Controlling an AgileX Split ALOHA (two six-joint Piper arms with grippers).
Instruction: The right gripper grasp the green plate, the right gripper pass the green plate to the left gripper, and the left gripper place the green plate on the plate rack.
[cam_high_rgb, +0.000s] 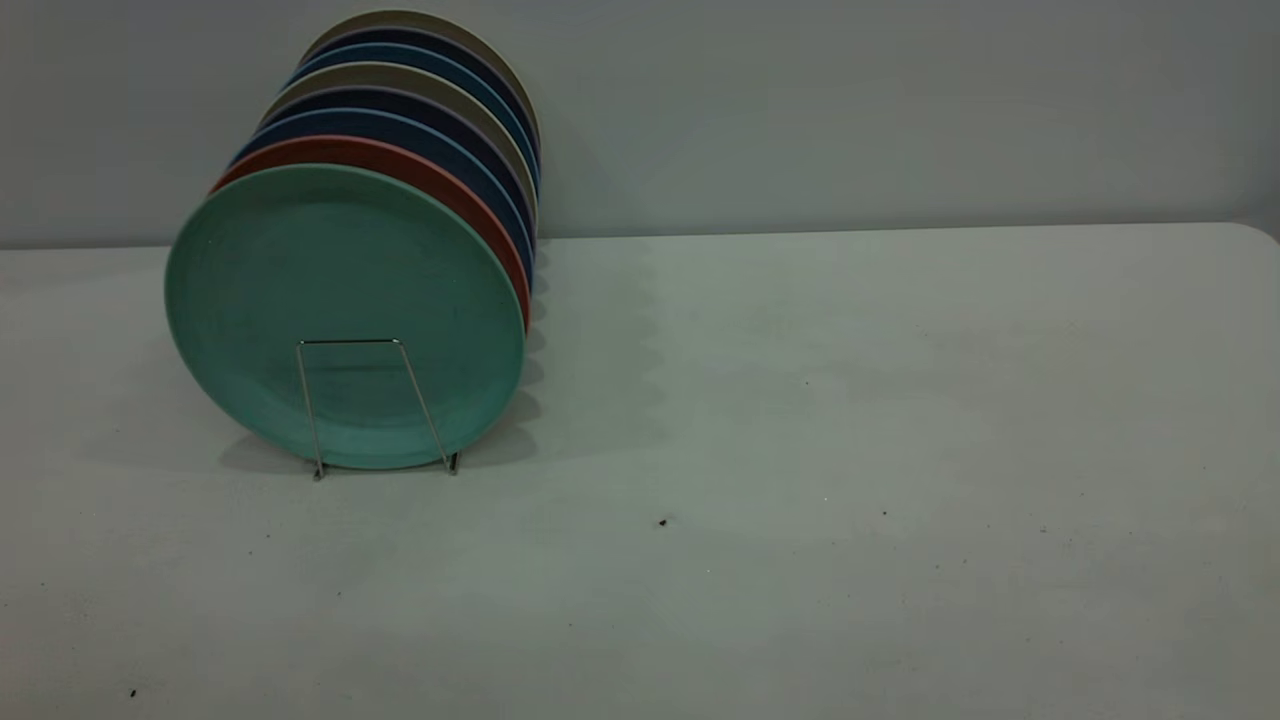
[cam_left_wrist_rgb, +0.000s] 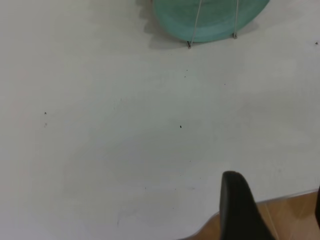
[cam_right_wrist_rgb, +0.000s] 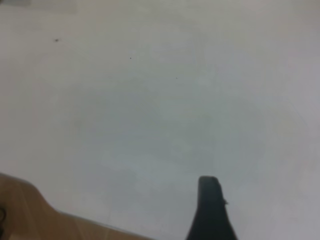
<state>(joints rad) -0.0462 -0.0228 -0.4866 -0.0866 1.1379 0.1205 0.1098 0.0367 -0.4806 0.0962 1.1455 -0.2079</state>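
Your green plate (cam_high_rgb: 340, 300) stood upright on edge at the front of the plate rack (cam_high_rgb: 378, 405), on the left part of the worktop (cam_high_rgb: 850, 450) in the exterior view. One trapezoid wire loop of the rack crossed the lower face of the plate, its two feet resting on the worktop. Right behind the green plate you had a salmon-red plate (cam_high_rgb: 420, 170), then dark blue plates (cam_high_rgb: 440, 140) and beige ones (cam_high_rgb: 450, 95) in a close row running back toward the wall (cam_high_rgb: 900, 100).

Neither arm showed in the exterior view. In the left wrist view, one black finger (cam_left_wrist_rgb: 242, 207) of your left tool hung over the near edge of the worktop, well apart from the green plate (cam_left_wrist_rgb: 210, 20) and the rack feet; a second dark sliver sat at the frame's edge, and that tool stood open, but how wide could not be told. In the right wrist view, a single black finger (cam_right_wrist_rgb: 210, 210) of your right tool hung above bare worktop near its edge, holding nothing you could see, and that tool stood mostly open.
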